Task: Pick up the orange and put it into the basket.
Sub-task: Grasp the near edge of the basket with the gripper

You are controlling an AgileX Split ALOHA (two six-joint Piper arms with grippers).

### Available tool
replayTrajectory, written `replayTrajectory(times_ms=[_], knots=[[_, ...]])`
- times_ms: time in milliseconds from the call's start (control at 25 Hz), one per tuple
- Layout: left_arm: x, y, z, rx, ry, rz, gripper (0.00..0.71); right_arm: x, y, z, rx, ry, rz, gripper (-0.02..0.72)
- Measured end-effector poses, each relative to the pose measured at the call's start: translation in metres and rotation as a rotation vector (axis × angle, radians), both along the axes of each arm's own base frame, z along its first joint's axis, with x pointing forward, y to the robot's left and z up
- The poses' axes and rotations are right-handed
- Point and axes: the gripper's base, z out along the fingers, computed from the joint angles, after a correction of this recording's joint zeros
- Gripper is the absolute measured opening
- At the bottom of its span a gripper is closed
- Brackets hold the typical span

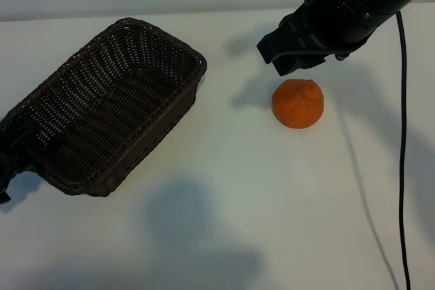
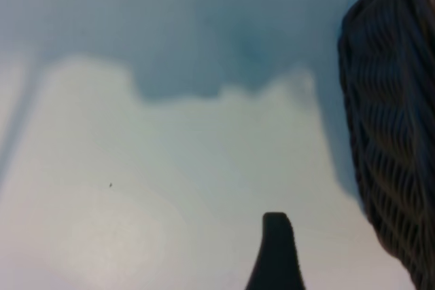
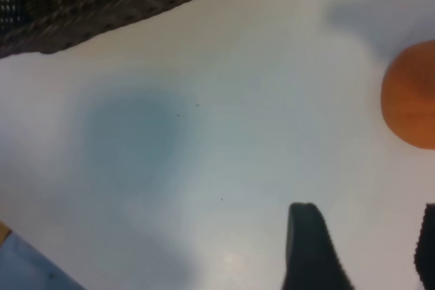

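Your orange sits free on the table, just under the right gripper and not in its grasp.

The table (image 1: 224,188) carries the basket (image 1: 109,106) at the exterior view's left, its lower-left end by the left gripper (image 1: 10,161), whose jaws stand wide apart, holding nothing. Your right gripper (image 1: 293,56) hangs released, tilted down, just beyond the orange (image 1: 298,103), which lies well apart from the basket, outside the fingers (image 3: 309,249).
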Motion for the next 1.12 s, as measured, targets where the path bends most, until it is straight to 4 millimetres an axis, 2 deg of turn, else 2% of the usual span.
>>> replayTrajectory(times_ms=[400,760,1120], knots=[[0.001,0.001,-0.002,0.005,0.010,0.000,0.587,-0.003,0.001,-0.001,-0.003,0.024,0.029,0.387],[-0.004,-0.002,0.022,-0.018,-0.158,0.024,0.587,-0.004,0.001,-0.001,-0.010,0.026,0.048,0.387],[-0.007,-0.002,0.023,-0.023,-0.141,0.024,0.587,-0.006,0.005,-0.001,-0.009,0.025,0.070,0.387]])
